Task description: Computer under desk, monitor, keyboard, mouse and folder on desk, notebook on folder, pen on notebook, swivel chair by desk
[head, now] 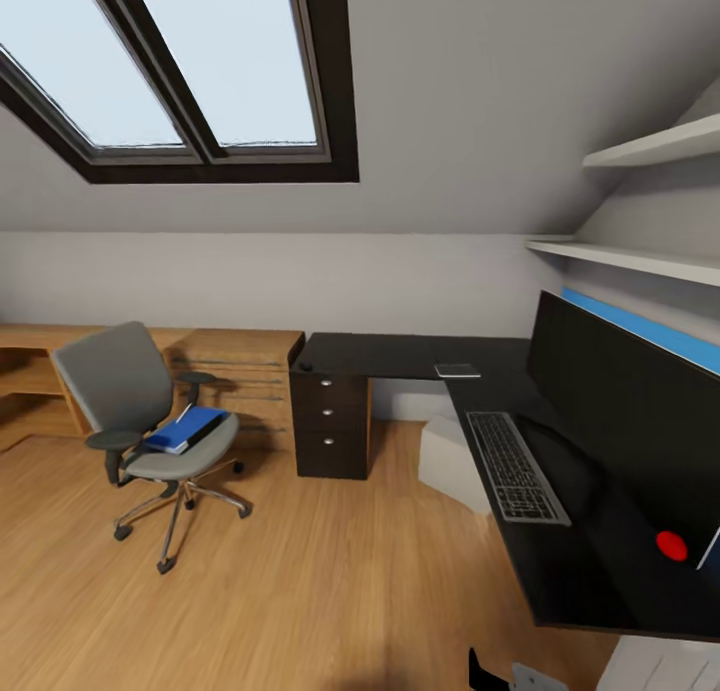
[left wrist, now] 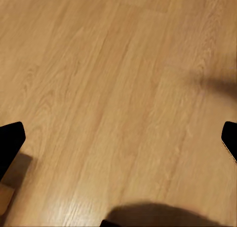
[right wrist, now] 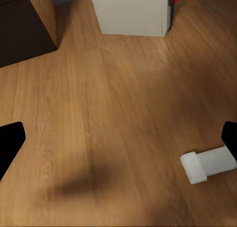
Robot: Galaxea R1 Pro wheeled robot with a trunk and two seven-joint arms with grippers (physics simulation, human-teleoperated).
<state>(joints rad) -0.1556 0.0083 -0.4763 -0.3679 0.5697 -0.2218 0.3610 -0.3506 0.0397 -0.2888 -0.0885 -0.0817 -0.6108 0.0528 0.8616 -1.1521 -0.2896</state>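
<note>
The grey swivel chair [head: 135, 411] stands on the floor left of the desk, with the blue folder [head: 185, 429] on its seat. On the black L-shaped desk [head: 390, 354] lie the keyboard [head: 515, 466] and, nearer the corner, the pale notebook [head: 457, 371]. The wide monitor [head: 620, 401] stands behind the keyboard. A small red rounded thing [head: 672, 545], perhaps the mouse, sits by the monitor's near end. The light grey computer [head: 455, 461] [right wrist: 133, 12] is under the desk. The pen is too small to tell. My left gripper [left wrist: 118, 143] and right gripper [right wrist: 118, 145] hang open over bare floor.
A dark three-drawer pedestal [head: 330, 426] [right wrist: 24, 29] carries the desk's left end. A light wood cabinet [head: 240, 371] runs along the back wall behind the chair. White shelves [head: 650, 256] hang above the monitor. A white desk foot [right wrist: 210, 165] lies near my right gripper.
</note>
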